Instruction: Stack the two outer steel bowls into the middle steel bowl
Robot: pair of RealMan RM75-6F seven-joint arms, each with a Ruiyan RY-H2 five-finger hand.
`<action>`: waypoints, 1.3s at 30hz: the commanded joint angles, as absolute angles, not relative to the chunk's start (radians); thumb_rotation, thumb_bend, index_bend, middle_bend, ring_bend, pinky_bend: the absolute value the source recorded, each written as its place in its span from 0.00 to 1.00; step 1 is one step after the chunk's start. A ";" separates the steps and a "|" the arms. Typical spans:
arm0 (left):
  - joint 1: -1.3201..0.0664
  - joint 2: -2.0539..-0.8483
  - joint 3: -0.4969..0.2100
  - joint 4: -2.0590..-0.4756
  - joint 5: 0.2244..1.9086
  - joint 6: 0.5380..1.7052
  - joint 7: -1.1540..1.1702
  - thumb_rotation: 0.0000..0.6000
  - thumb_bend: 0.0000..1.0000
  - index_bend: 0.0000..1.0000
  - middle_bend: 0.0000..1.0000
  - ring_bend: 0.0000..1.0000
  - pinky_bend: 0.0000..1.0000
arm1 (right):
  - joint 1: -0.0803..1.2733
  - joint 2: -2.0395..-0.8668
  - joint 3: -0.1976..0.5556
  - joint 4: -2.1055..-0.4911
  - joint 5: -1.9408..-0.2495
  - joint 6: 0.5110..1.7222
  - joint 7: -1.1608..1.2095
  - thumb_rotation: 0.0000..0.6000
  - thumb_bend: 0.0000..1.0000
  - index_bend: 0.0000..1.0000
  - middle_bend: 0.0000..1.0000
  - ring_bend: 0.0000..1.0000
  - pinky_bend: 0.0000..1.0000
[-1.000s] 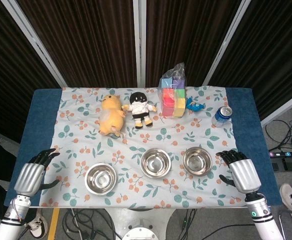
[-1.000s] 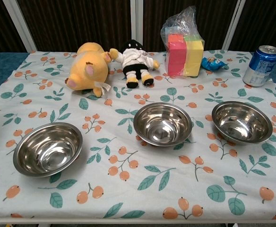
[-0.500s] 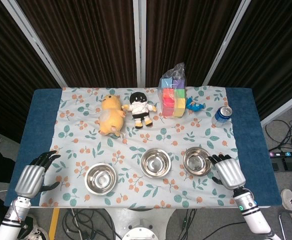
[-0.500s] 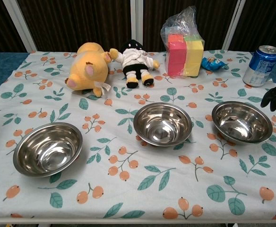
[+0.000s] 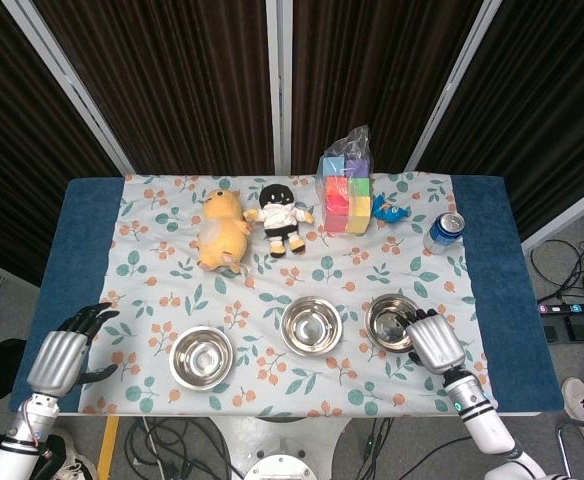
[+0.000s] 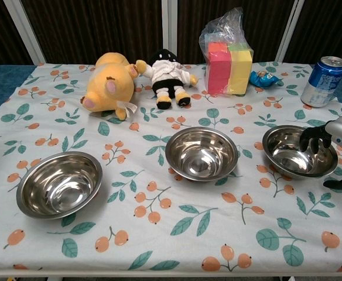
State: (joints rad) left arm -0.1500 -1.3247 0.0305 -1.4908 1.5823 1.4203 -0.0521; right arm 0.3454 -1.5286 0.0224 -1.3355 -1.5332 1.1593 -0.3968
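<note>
Reaching over the right-hand shiny steel bowl (image 6: 298, 150), the right hand (image 6: 330, 142) has its dark fingertips (image 6: 311, 138) curled above the bowl's right rim and dipping into its hollow, while the thumb points down outside the rim toward the cloth. From these views I cannot tell whether the fingers actually clamp the rim or only hover at it; the bowl sits flat on the counter (image 5: 82, 230).

Three round steel bowls stand in a row along the near edge of the floral cloth with orange berries and green leaves (image 6: 159, 228). The middle steel bowl (image 6: 201, 153) is upright and empty, just left of the right one, with a gap of cloth between them. The left steel bowl (image 6: 59, 183) sits well apart from the middle, a little nearer the front edge, also empty.

The left hand (image 5: 65, 350) hangs at the counter's near left corner over the blue edge, fingers spread and holding nothing, apart from the left bowl.

Farther back lie a yellow plush animal (image 6: 109, 82) on its side, a small doll with black hair and white clothes (image 6: 168, 76) beside it, a clear plastic bag of coloured foam blocks (image 6: 228, 58), a small blue wrapper (image 6: 263, 78) and a blue drink can (image 6: 322, 81) standing upright at the far right.
</note>
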 commanded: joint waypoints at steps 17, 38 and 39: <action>-0.148 -1.329 0.035 -1.452 1.580 1.417 -0.108 1.00 0.12 0.25 0.25 0.18 0.31 | 0.395 -1.608 0.020 -1.314 -1.482 1.094 -0.549 1.00 0.33 0.56 0.52 0.46 0.51; -0.150 -1.328 0.037 -1.452 1.581 1.415 -0.123 1.00 0.12 0.25 0.25 0.18 0.31 | 0.394 -1.592 0.015 -1.349 -1.499 1.157 -0.564 1.00 0.37 0.67 0.60 0.50 0.52; -0.150 -1.329 0.037 -1.451 1.581 1.415 -0.125 1.00 0.12 0.25 0.25 0.18 0.32 | 0.394 -1.587 0.016 -1.358 -1.503 1.162 -0.566 1.00 0.36 0.68 0.61 0.50 0.52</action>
State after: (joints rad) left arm -0.1498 -1.3285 0.0371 -1.4515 1.5812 1.4148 -0.1243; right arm 0.3936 -1.5932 0.0148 -1.3495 -1.4968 1.1547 -0.5636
